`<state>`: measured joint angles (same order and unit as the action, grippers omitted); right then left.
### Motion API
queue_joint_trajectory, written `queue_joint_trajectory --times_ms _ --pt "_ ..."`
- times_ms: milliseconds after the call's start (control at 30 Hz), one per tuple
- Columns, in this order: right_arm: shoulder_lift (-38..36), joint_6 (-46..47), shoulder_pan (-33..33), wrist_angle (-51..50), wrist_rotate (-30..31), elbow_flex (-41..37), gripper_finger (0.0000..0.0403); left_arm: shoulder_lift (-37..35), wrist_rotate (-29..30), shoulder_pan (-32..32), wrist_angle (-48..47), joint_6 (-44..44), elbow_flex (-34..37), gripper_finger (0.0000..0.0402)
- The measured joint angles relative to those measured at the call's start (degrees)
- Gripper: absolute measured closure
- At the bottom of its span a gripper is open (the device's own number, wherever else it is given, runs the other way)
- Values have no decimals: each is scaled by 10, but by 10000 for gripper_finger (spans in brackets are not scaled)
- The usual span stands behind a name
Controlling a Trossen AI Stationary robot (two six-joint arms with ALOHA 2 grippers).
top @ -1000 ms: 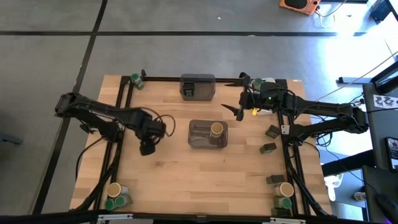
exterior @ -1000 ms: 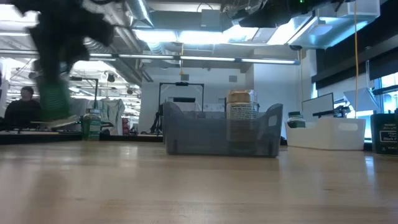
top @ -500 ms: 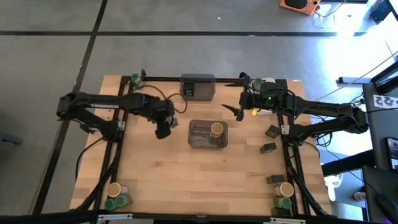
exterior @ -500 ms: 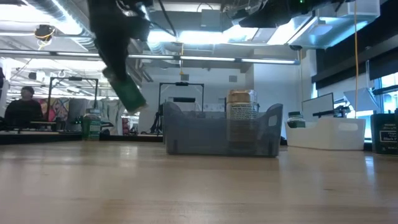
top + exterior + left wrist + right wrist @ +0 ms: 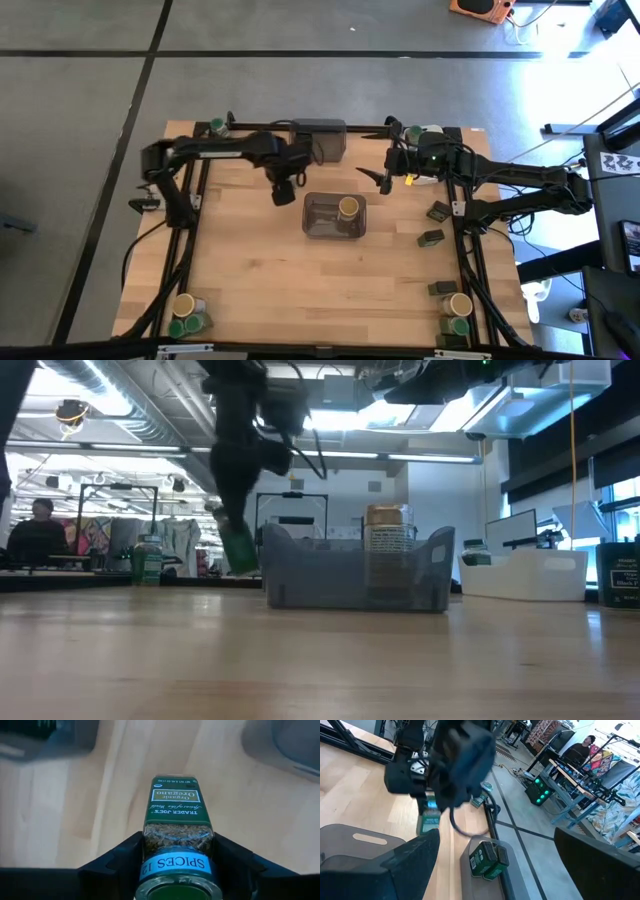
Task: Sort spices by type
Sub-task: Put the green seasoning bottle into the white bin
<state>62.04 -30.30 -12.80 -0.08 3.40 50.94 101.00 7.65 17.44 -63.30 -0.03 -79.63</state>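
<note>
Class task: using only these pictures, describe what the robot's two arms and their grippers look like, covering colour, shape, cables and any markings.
Both arms are dark, slim and jointed, with black cables looping alongside. The left gripper has two black, wedge-shaped fingers. The right gripper is black too, with narrow, pointed fingers; a small yellow tag and green light show near its wrist.

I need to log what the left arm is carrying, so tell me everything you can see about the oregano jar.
The oregano jar is a clear, square-sided jar with a green Trader Joe's Organic Oregano label, a blue "SPICES" band near the neck and a green lid. Dried green flakes show through its side. The left hand grips it just below the lid, a dark finger on each side, carrying it off the table, bottom down, between the two grey bins.
</note>
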Motion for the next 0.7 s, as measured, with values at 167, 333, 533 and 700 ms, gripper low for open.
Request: queue_joint_trajectory --times_ms 167,333,533,700 --pt "0 0 0 0 0 0 13 68 0 9 -7 51 -52 199" --pt "0 0 0 -7 0 0 13 93 0 8 -11 76 -72 198" --pt "0 0 0 -13 0 0 13 94 -4 12 5 76 -73 179" --pt "0 0 0 -10 0 0 13 94 -5 15 7 87 -75 152"
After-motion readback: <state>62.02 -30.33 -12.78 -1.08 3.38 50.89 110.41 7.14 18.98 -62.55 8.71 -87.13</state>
